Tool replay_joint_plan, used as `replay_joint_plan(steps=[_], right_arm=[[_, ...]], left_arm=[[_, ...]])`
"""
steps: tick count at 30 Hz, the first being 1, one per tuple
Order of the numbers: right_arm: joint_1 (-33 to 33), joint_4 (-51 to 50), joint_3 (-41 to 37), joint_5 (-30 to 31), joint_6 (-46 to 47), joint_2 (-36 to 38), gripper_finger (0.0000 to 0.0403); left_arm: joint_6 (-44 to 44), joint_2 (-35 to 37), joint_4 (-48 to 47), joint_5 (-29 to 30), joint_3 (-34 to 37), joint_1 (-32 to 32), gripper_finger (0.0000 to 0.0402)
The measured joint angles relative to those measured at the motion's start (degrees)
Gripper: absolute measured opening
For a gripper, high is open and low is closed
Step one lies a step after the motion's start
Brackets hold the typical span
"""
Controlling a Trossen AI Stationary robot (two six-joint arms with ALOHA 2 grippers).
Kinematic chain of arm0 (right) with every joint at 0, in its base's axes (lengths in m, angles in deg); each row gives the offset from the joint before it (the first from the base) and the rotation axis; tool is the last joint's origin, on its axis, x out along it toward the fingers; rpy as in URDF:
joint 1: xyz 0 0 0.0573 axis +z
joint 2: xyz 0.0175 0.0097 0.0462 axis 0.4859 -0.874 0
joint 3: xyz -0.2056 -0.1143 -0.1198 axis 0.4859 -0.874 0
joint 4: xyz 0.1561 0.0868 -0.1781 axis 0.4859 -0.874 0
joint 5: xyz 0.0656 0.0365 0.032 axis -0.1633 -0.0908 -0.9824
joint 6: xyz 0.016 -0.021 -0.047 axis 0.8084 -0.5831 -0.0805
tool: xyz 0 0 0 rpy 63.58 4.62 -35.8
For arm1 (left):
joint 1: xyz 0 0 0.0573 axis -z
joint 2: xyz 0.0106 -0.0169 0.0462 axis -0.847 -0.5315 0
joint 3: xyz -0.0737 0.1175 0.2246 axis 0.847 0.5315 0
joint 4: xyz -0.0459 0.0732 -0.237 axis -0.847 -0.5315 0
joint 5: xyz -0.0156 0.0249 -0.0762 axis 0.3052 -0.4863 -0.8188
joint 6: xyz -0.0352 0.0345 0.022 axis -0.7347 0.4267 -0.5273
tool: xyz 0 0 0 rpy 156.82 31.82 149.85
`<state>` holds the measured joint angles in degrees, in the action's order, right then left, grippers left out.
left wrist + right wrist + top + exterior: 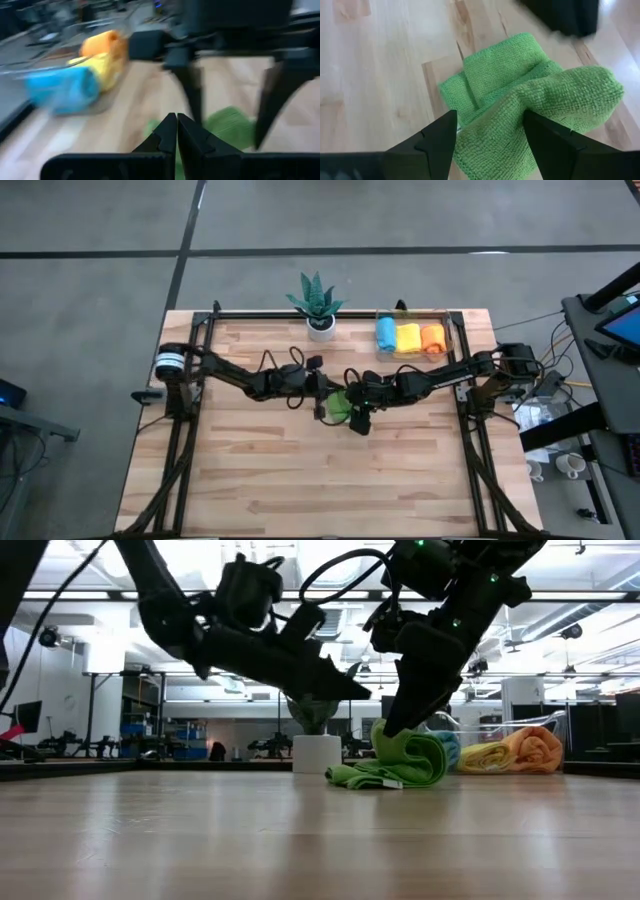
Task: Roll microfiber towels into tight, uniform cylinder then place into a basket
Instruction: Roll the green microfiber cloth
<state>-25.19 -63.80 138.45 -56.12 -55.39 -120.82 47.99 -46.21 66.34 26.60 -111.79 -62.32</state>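
Between the spread fingers of the right gripper [489, 142] lies the half-rolled green towel [530, 105], ungripped, so close low on the loose fold and roll evenly; left gripper [177, 131] shut, empty, just beside

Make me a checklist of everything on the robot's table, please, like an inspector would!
Surface: wooden table, bare planks near the front.
Job's things: green towel loosely half-rolled mid-table; blue towel, yellow towel and orange towel rolled side by side in the clear basket at the back right.
Clutter: potted plant at the back edge.
Grippers: right end effector open, fingers astride the green towel; left end effector shut, just beside it, empty.
Cables: black cables looping along the arms; more off the table's right side.
Surroundings: grey floor, equipment stand on the right.
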Motion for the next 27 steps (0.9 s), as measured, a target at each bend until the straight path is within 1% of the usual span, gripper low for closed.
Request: replay_joint_plan(steps=[2, 7, 10, 13, 18, 27], right_arm=[[0.0, 0.02, 0.0, 0.01, -0.01, 0.0, 0.0223], [0.0, 0.02, 0.0, -1.2, -0.01, -0.02, 0.0224], [0.02, 0.14, 0.0, -1.28, 0.01, -0.02, 0.0224], [0.01, 0.13, 0.0, -1.28, -0.01, -0.02, 0.0224], [0.02, 0.03, 0.0, -1.28, 0.01, -0.02, 0.0224], [0.02, -0.09, -0.04, -1.28, 0.02, -0.02, 0.0224]], left_arm=[[-0.34, -2.27, 2.14, -2.38, -1.2, -0.13, 0.0], [-1.43, -7.84, 2.76, -2.57, -5.55, -0.53, 0.0], [-1.43, -9.67, 2.73, -1.74, -8.01, -0.6, 0.0], [-1.43, -9.76, 2.82, -1.47, -9.01, -0.54, 0.0], [-2.91, -9.73, 1.34, -1.47, -8.65, -0.56, 0.0], [-2.92, -9.67, -5.43, -1.47, -8.6, -0.65, 0.0]])
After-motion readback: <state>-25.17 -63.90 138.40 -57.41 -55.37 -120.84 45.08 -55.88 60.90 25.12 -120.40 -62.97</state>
